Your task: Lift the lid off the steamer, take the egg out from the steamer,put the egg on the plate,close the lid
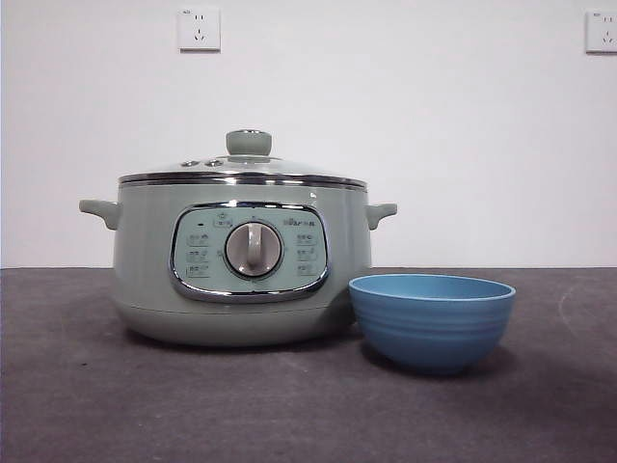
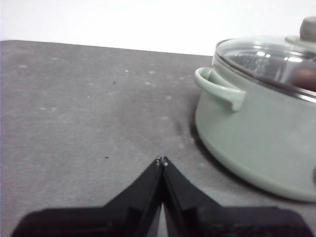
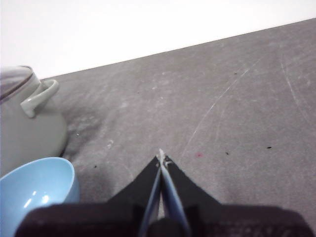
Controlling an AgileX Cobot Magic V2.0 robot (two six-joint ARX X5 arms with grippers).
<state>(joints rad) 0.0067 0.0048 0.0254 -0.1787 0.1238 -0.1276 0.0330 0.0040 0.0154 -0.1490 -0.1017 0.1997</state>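
Observation:
The pale green steamer (image 1: 241, 260) stands on the dark table with its glass lid (image 1: 246, 166) closed on top. Beside it on the right sits the blue plate (image 1: 432, 318), a deep bowl with nothing showing inside. Through the lid in the left wrist view a reddish-brown blur (image 2: 305, 77) shows, likely the egg. My left gripper (image 2: 161, 160) is shut and hovers over bare table away from the steamer (image 2: 261, 123). Shut as well, my right gripper (image 3: 161, 158) hangs off to the side of the plate (image 3: 34, 190). Neither arm shows in the front view.
A white wall with two power sockets (image 1: 199, 29) stands behind the table. The dark grey tabletop (image 1: 289, 405) runs to the front of the steamer and bowl.

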